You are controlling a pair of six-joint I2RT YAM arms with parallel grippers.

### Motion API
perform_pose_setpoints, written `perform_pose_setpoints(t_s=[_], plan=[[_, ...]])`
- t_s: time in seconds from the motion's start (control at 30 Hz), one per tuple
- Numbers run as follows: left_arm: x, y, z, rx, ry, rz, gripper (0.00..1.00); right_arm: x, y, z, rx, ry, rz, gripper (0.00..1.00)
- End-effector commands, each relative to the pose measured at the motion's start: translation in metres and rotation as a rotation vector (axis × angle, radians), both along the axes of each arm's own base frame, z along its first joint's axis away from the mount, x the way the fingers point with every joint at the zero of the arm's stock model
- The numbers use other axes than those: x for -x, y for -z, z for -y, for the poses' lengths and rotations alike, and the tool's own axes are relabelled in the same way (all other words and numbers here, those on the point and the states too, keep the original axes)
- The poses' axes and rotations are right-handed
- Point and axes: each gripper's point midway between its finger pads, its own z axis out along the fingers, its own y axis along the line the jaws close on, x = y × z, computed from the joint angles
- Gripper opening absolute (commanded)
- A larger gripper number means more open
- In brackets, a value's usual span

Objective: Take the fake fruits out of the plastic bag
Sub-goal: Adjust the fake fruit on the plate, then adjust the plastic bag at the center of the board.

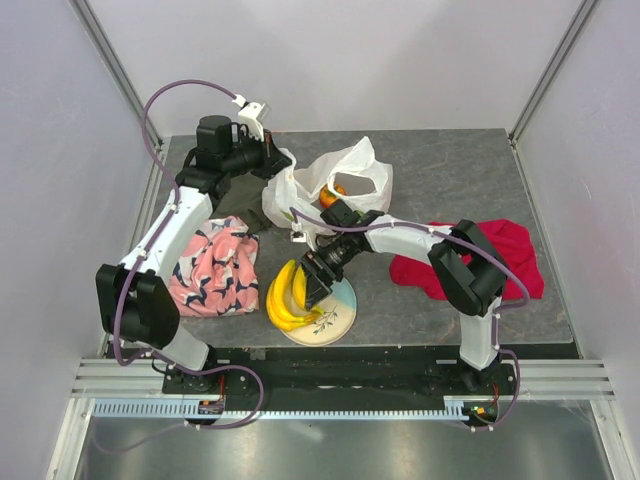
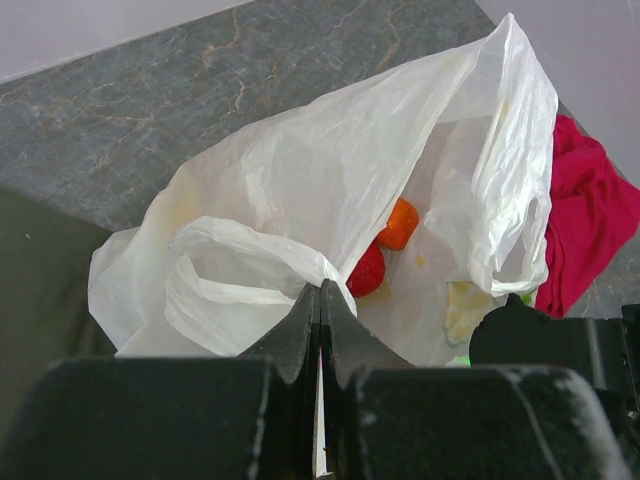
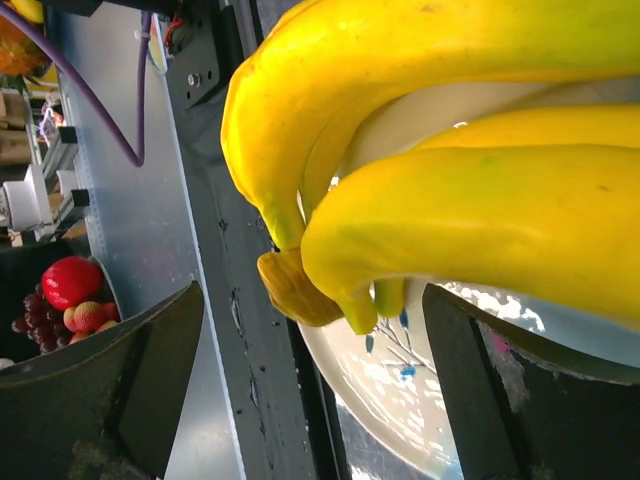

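Note:
The white plastic bag (image 1: 330, 180) lies open at the middle of the table. An orange fruit (image 1: 338, 190) shows in its mouth. In the left wrist view the bag (image 2: 300, 190) holds a red apple (image 2: 368, 270) and a ribbed orange fruit (image 2: 400, 222). My left gripper (image 1: 283, 165) (image 2: 321, 290) is shut on the bag's left handle edge. A bunch of yellow bananas (image 1: 285, 295) (image 3: 450, 200) rests on the cream-and-blue plate (image 1: 340, 322) (image 3: 420, 400). My right gripper (image 1: 315, 288) (image 3: 310, 390) is open just over the bananas' stem end, fingers wide apart.
A pink patterned cloth (image 1: 215, 265) lies at the left, a red cloth (image 1: 500, 255) (image 2: 590, 220) at the right. A dark green cloth (image 1: 235, 205) lies under my left arm. The plate sits at the table's near edge, by the black base rail (image 1: 330, 360).

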Motion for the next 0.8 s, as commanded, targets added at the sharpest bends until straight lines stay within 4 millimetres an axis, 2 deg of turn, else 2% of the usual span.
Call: perform_pose_setpoints(t_s=[0.0,0.07,0.1,0.13,0.17,0.2,0.27,0.3,0.4,0.47,0.5,0.53,0.57,0.63,0.67,0.73,0.77], plan=[[-0.004,-0.026,0.009,0.050,0.018,0.049,0.02,-0.030,-0.051,0.009,-0.041,-0.020,0.186,0.98],[-0.004,-0.028,0.009,0.054,0.016,0.051,0.02,-0.031,-0.073,0.026,-0.012,-0.032,0.225,0.98],[-0.003,-0.029,0.010,0.057,0.018,0.050,0.02,-0.043,-0.094,0.026,-0.047,-0.056,0.319,0.98],[-0.002,-0.030,0.010,0.057,0.018,0.053,0.02,-0.046,-0.101,0.040,-0.004,-0.047,0.333,0.98],[-0.001,-0.030,0.010,0.058,0.019,0.052,0.02,-0.053,-0.117,0.045,-0.011,-0.040,0.383,0.98],[0.000,-0.030,0.011,0.058,0.020,0.052,0.02,-0.065,-0.142,0.044,-0.037,-0.025,0.451,0.98],[0.005,-0.027,0.011,0.057,0.023,0.046,0.02,-0.085,-0.164,0.057,-0.031,0.043,0.509,0.98],[0.007,-0.025,0.012,0.056,0.025,0.041,0.02,-0.096,-0.184,0.057,-0.061,0.068,0.559,0.98],[0.019,-0.014,0.013,0.056,0.039,0.009,0.01,-0.119,-0.205,0.061,-0.096,0.120,0.625,0.98],[0.028,-0.008,0.015,0.053,0.054,-0.005,0.02,-0.131,-0.200,0.063,-0.082,0.137,0.642,0.98],[0.033,-0.010,0.014,0.054,0.057,-0.003,0.02,-0.133,-0.187,0.064,-0.060,0.139,0.630,0.97],[0.038,-0.004,0.014,0.052,0.062,-0.020,0.02,-0.143,-0.180,0.061,-0.055,0.156,0.661,0.89],[0.045,-0.001,0.015,0.048,0.070,-0.034,0.02,-0.148,-0.153,0.069,0.019,0.182,0.648,0.86],[0.059,-0.002,0.015,0.050,0.091,-0.042,0.02,-0.168,-0.131,0.074,0.077,0.232,0.713,0.74],[0.067,0.001,0.015,0.041,0.104,-0.054,0.02,-0.169,-0.106,0.083,0.143,0.261,0.688,0.71],[0.083,0.000,0.013,0.032,0.113,-0.040,0.02,-0.190,-0.090,0.104,0.249,0.369,0.729,0.64],[0.089,0.001,0.014,0.015,0.131,-0.022,0.02,-0.194,-0.084,0.113,0.286,0.404,0.727,0.63]])
